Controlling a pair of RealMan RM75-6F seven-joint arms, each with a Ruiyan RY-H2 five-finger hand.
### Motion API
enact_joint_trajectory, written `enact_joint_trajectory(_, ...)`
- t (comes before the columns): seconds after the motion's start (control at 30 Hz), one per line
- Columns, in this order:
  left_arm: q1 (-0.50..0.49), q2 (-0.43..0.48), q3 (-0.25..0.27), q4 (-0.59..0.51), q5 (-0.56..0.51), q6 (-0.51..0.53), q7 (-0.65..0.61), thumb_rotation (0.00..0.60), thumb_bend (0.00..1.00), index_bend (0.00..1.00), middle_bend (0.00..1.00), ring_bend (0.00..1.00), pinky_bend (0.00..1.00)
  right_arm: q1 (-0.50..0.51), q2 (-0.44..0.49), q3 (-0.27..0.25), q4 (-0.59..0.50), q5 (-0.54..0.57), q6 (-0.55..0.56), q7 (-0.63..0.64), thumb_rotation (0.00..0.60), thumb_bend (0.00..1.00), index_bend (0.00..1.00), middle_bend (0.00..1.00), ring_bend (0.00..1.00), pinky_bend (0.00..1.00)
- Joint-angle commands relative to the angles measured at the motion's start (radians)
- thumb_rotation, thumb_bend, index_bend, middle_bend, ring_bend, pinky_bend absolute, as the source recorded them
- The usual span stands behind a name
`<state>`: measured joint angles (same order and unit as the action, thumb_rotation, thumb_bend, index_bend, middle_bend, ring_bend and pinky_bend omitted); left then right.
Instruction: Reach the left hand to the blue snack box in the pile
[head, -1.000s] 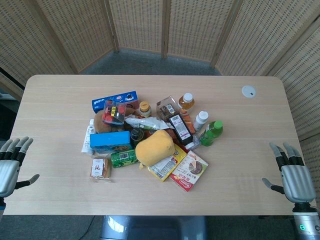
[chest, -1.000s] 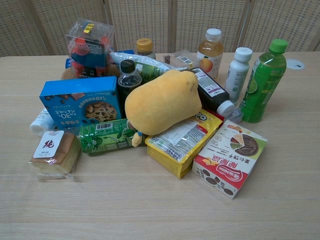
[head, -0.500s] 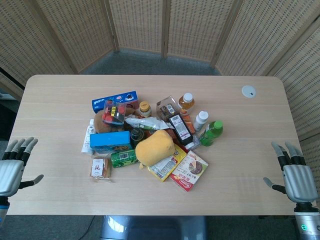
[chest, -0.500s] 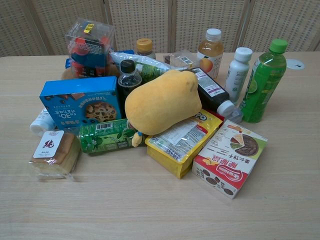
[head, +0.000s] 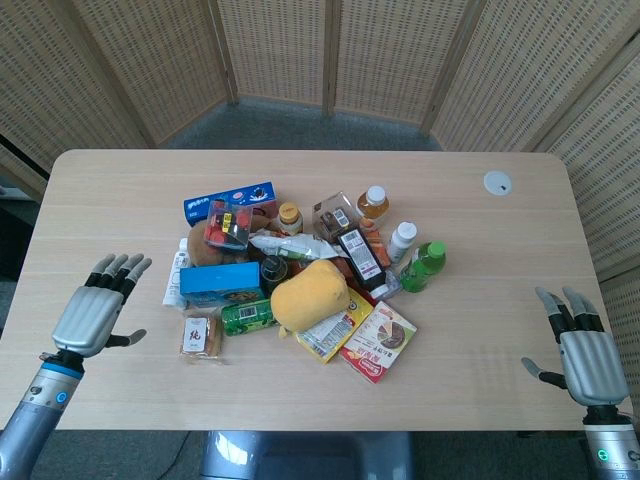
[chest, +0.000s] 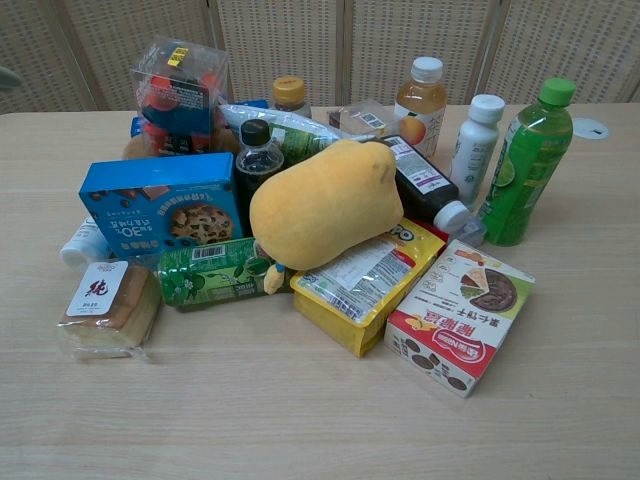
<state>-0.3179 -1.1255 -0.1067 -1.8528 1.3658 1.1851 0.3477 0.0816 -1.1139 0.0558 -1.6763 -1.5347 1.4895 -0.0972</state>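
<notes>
Pale woodgrain table (head: 300, 390), rectangular blue snack box (head: 222, 284).

Blue snack box (chest: 160, 212), cookie print; yellow plush (chest: 325, 205); apparently green bottle (chest: 525, 163).

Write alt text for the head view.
Left hand hovers open over the light wooden table, short of the blue cookie box at the near-left edge of a snack pile. Right hand waits open at the far side.

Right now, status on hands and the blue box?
Left hand open, over table, short of pile. Right hand open, idle. Blue box untouched, pile's left edge. Wrapped cake beside the approach.
</notes>
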Motion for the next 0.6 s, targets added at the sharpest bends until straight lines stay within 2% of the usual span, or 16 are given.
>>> enact_joint_trajectory(0.03,-0.045,-0.037,-0.019,-0.027,-0.075,-0.039,0.082,0.6,0.0,0.0,0.0,0.0,0.0,0.0,0.0,-0.001,-0.001,-0.001,-0.001,0.001,0.6,0.0,0.0,0.0,0.0,0.0)
enact_joint_trajectory(0.27,-0.094,-0.11,-0.026,0.016,-0.178,-0.07,0.156,0.6,0.0,0.0,0.0,0.0,0.0,0.002,-0.002,-0.003,-0.001,0.003,-0.009,0.003,0.6,0.0,0.0,0.0,0.0,0.0)
enact_joint_trajectory(0.6,-0.152,-0.215,-0.034,0.113,-0.253,-0.099,0.169,0.6,0.0,0.0,0.0,0.0,0.0,0.005,0.0,-0.007,0.0,0.012,-0.025,0.011,0.6,0.0,0.0,0.0,0.0,0.0)
